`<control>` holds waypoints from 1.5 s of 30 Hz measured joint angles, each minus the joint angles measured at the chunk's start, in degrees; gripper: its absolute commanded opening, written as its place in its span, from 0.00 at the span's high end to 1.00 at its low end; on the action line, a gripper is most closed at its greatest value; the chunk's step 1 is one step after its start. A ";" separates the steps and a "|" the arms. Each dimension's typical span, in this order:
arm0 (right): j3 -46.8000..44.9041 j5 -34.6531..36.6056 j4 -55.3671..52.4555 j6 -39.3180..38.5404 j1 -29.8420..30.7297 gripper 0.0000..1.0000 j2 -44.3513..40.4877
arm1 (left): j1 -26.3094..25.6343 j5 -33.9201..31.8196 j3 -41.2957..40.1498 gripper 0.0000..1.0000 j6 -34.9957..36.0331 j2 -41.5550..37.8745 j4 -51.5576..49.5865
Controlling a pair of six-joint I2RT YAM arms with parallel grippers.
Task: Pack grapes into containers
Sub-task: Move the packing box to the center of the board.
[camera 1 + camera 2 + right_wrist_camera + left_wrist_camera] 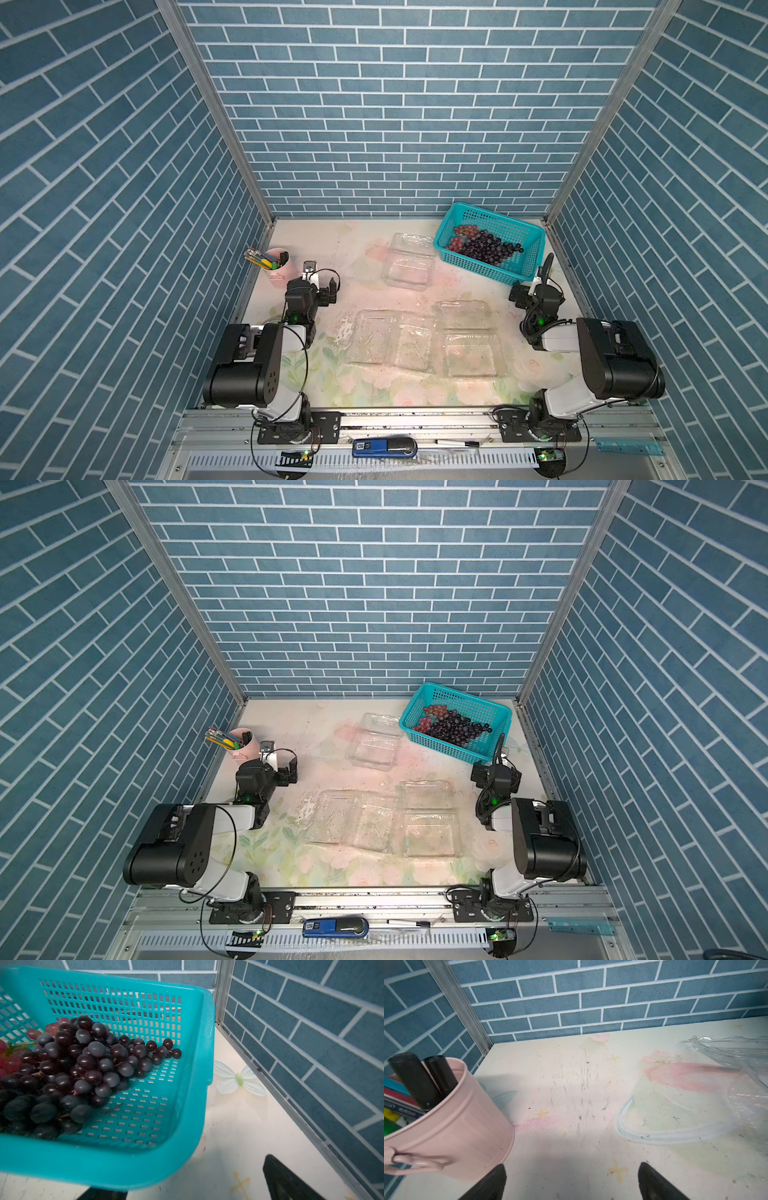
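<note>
We see the dark purple and red-pink grape bunches (484, 246) lying in the teal perforated plastic basket (473, 268) at the far right corner of the table (332, 245). Three clear plastic clamshell containers (409, 270) lie with lids open, one beside the basket and two side by side nearer the front edge. Our left tool (321, 277), by the pink metal pen cup (277, 272) at the left edge, and our right tool (534, 279), just beside the basket, both stand with jaws spread wide, gripping nothing

Three clear containers (409, 266), one teal basket (486, 269), one pink pen cup (280, 275).
</note>
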 measured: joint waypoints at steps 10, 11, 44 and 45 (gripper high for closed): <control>0.00 0.00 0.00 0.00 -0.02 0.01 0.00 | 0.00 0.00 0.00 0.00 0.00 0.00 0.00; 0.00 0.02 0.00 0.00 0.00 0.01 0.00 | 0.00 -0.02 0.00 0.00 0.00 0.00 0.00; 7.48 9.07 -27.80 16.96 -0.07 0.01 -29.07 | -0.15 -2.36 26.29 0.00 -27.54 -18.95 -54.86; 7.52 7.85 -29.57 18.29 -0.04 0.01 -30.62 | -0.31 -0.72 25.49 0.01 -29.49 -19.52 -56.63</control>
